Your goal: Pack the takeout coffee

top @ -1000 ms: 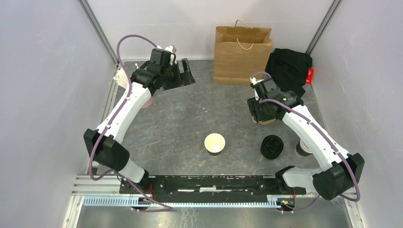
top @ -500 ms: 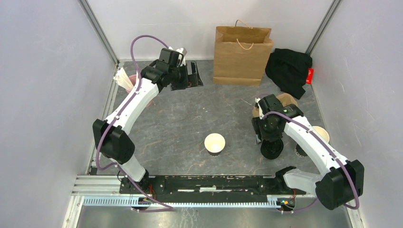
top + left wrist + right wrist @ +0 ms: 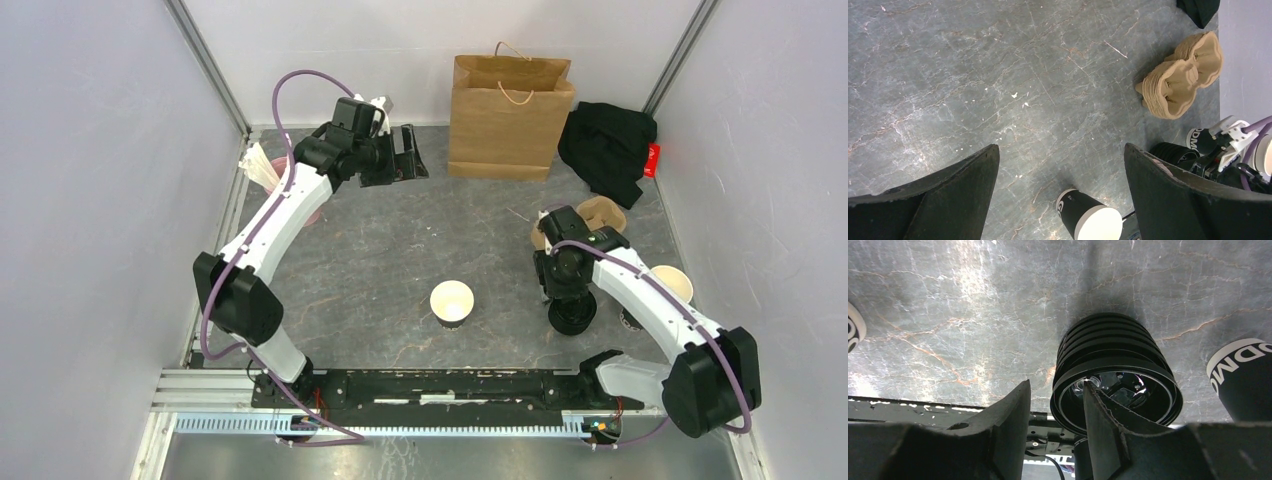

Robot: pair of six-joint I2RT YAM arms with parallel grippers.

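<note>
- We log the right gripper (image 3: 1056,385) with its fingers narrowly parted, astride the left rim of the top lid on the lid stack (image 3: 1115,370). One finger is inside the ring and the other outside.
- A slit of table (image 3: 400,250) shows between the outer finger and the rim, so we judge the lid not yet pinched.
- The lid stack stands near-right, and the stack of lidless cups (image 3: 1243,380) is just to its right.
- The takeout coffee (image 3: 452,302) is one dark-sided cup at near-centre, upright with its mouth open and no lid on it. Its long axis is vertical.
- Key relation: the cup lies to the left of the right fingers, about level with them near-to-far, with bare table between it and the lid stack. We judge the right arm to be much the nearer.
- The left gripper (image 3: 1060,146) has its fingers wide and holds nothing. It hangs at far-left, just left of the paper bag (image 3: 510,115) and well apart from the cup.
- Our reading is that the step in hand is taking a single lid. The next move calls for a lift, a carry to the left, and a flat descent onto the open mouth.
- We see a risk that two nested lids come up together.
- The pulp carriers (image 3: 590,215) sit just beyond the right wrist, and a black cloth (image 3: 610,150) lies far-right.
</note>
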